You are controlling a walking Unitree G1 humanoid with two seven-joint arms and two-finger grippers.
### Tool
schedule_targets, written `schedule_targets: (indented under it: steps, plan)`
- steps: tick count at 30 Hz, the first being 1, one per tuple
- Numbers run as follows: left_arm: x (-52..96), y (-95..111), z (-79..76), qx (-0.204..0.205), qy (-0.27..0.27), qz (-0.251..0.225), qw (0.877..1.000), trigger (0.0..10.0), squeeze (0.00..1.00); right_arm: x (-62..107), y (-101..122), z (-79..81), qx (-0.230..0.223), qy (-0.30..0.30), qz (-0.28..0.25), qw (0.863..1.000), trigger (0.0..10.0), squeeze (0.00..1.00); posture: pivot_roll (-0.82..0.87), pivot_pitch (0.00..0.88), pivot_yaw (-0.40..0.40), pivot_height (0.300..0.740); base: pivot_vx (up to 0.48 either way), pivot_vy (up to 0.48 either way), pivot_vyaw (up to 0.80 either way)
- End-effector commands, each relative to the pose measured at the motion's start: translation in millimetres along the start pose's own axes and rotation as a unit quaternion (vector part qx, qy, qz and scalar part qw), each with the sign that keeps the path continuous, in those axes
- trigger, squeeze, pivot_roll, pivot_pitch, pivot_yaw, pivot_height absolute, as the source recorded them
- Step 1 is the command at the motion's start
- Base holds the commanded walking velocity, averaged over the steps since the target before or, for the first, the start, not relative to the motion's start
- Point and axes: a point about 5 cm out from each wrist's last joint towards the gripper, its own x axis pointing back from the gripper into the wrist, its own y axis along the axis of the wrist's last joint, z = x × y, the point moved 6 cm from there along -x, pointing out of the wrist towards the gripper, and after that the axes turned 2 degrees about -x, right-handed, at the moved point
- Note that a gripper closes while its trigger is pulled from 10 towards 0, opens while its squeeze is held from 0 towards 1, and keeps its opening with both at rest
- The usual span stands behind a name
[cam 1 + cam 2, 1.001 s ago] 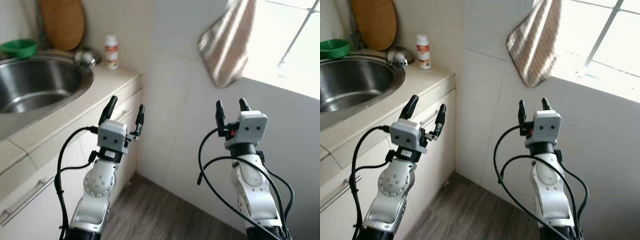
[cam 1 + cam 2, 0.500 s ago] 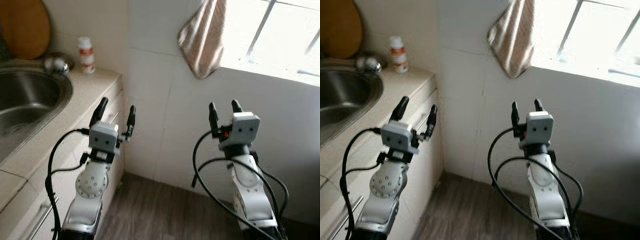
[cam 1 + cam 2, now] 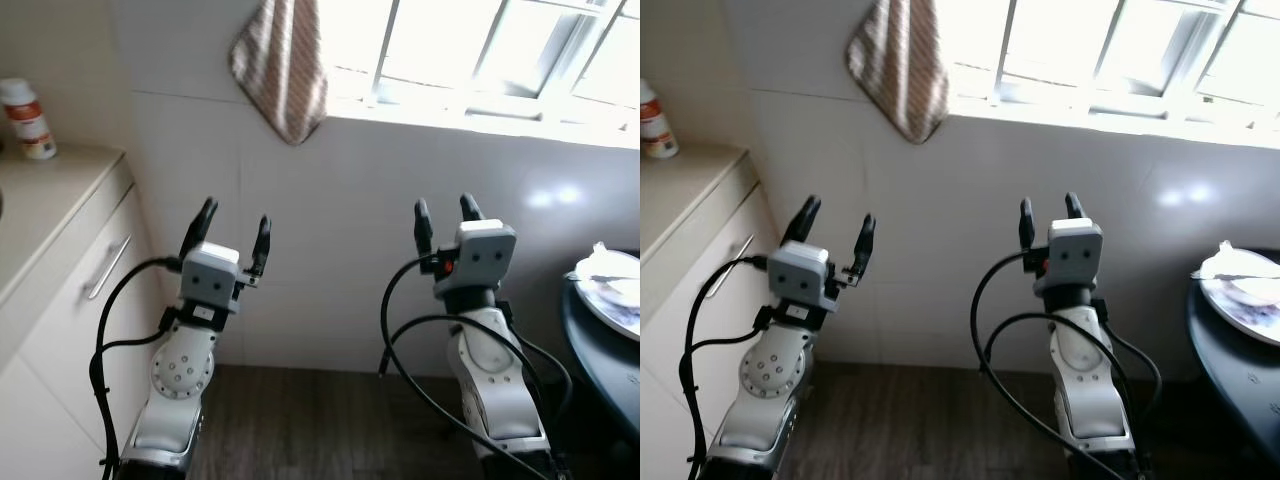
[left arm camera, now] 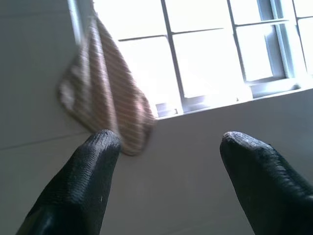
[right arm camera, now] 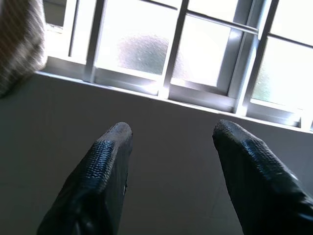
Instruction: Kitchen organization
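Sink and cutting board have slid out of sight since a second ago as the camera swung right; both arms stay raised as before. Below the window (image 3: 470,45) runs the white tiled wall (image 3: 340,230). Left of the window hangs a striped towel (image 3: 280,65), and further left a cream tabletop (image 3: 50,205) carries a small bottle (image 3: 27,118). Below the window, at the right edge of the view, a dark round table (image 3: 600,350) holds a plate (image 3: 612,292). Beneath the window, the left gripper (image 3: 232,223) and right gripper (image 3: 443,212) hover with jaws wide apart, holding nothing.
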Motion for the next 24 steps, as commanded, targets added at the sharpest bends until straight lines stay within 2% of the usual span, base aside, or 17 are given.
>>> schedule_targets:
  steps: [1, 8, 17, 20, 24]
  plan:
    - [-1.9, 2, -7.1, 0.001, -0.014, 0.0, 1.0, 10.0, 0.0, 2.3, 0, -5.3, 0.002, -0.011, 0.001, 1.0, 10.0, 0.0, 0.0, 0.0, -0.056, 0.74, 0.0, -0.48, -0.8]
    - [-2.0, 4, -6.9, -0.001, -0.016, -0.008, 1.0, 10.0, 0.0, 1.9, 0, -5.8, 0.004, -0.013, 0.001, 1.0, 10.0, 0.0, 0.0, 0.0, -0.056, 0.74, 0.0, -0.462, -0.8]
    - [-2.1, 3, -7.7, 0.003, -0.016, -0.006, 1.0, 10.0, 0.0, 1.6, -9, -14.2, -0.005, -0.032, 0.023, 0.999, 10.0, 0.0, 0.0, 0.0, -0.057, 0.74, 0.0, 0.0, -0.8]
    - [-1.9, 2, -8.9, 0.004, -0.017, -0.004, 1.0, 10.0, 0.0, 1.8, -28, -21.5, -0.012, -0.051, 0.075, 0.996, 10.0, 0.0, -0.01, 0.0, -0.059, 0.74, 0.0, 0.0, 0.0]
    - [-1.8, 1, -9.0, 0.005, -0.017, -0.001, 1.0, 10.0, 0.0, 3.0, -35, -26.1, -0.017, -0.062, 0.094, 0.993, 10.0, 0.0, 0.0, 0.0, -0.059, 0.74, 0.0, 0.0, 0.0]
